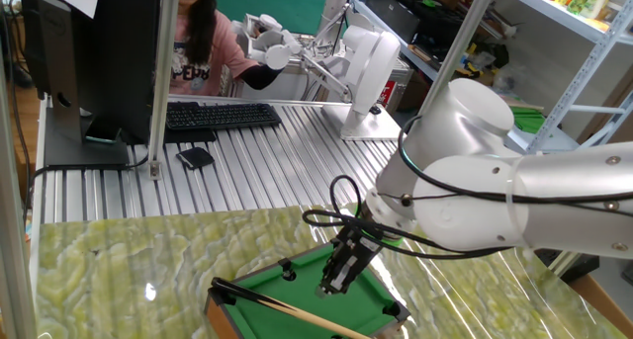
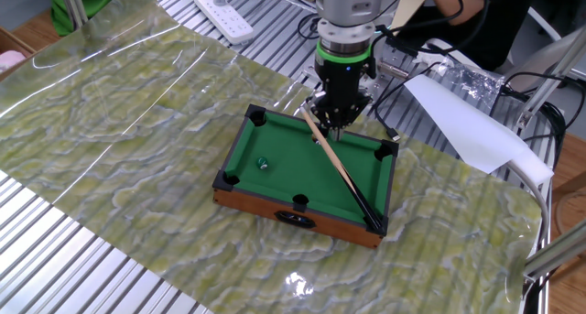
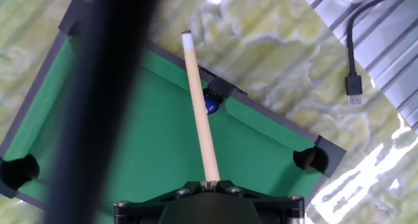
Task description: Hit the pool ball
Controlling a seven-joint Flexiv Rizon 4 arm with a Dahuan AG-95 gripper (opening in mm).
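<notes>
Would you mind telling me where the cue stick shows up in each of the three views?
One fixed view: the cue stick lies at the bottom, slanting down to the right across the pool table's left corner.
The other fixed view: the cue stick is centre-right, a diagonal from the far rail to the near right corner.
Hand view: the cue stick is in the centre, running up from the bottom edge.
Shared landmark: the green pool table.

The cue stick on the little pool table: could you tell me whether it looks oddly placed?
Yes. The cue stick lies diagonally across the pool table, its far end overhanging the corner rail, with the shut gripper hanging above its other end. The pool ball sits well off to one side.
</notes>
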